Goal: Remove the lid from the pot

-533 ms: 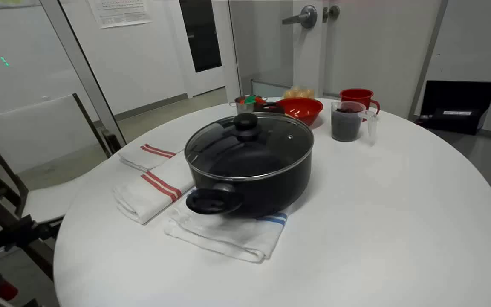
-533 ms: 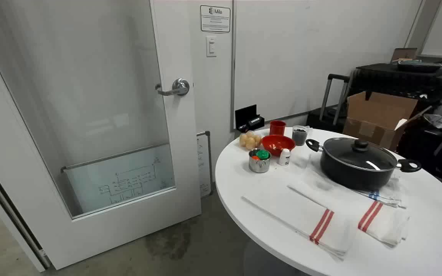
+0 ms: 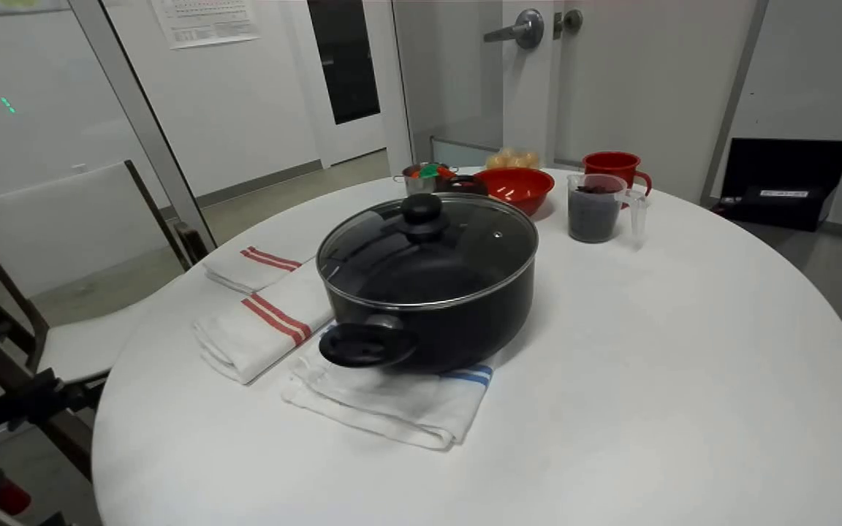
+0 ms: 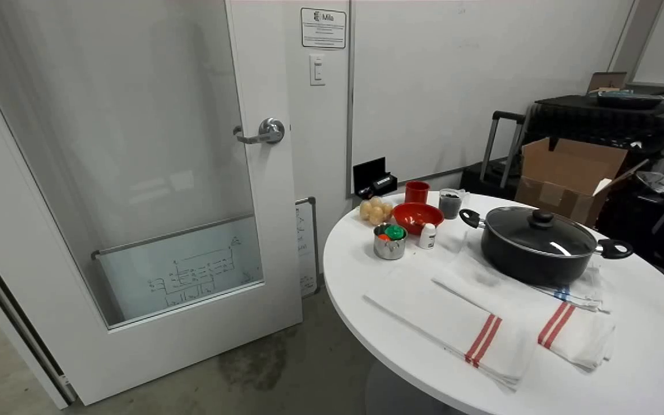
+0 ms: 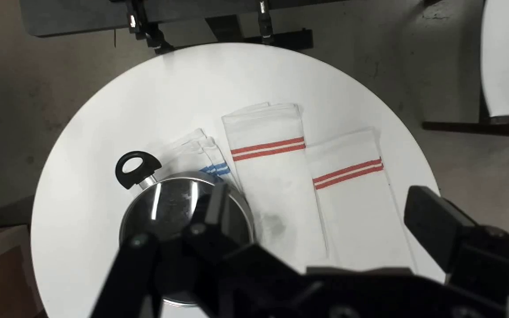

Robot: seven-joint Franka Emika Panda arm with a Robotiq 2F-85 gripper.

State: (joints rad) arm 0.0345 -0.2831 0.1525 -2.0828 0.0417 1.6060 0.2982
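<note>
The black pot [image 3: 472,332] stands on a folded towel on the white round table, also in an exterior view [image 4: 531,265]. The transparent glass lid [image 3: 428,256] with a metal rim and black knob sits flat on the pot; it also shows in an exterior view [image 4: 510,226]. In the wrist view the lid [image 5: 172,207] is at lower left, its knob hidden behind the gripper's left finger. My gripper [image 5: 320,203] is open and empty, high above the table, with the towels between its fingers in the picture. The gripper cannot be made out in the exterior views.
A blue-striped towel [image 3: 399,405] lies under the pot. Red-striped towels [image 5: 276,176] lie beside it. A red bowl [image 4: 418,216], red mug [image 4: 417,192], measuring cup [image 3: 593,215], metal cup [image 4: 389,249] and white bottle [image 4: 427,237] stand behind. A chair [image 3: 77,256] is near the table.
</note>
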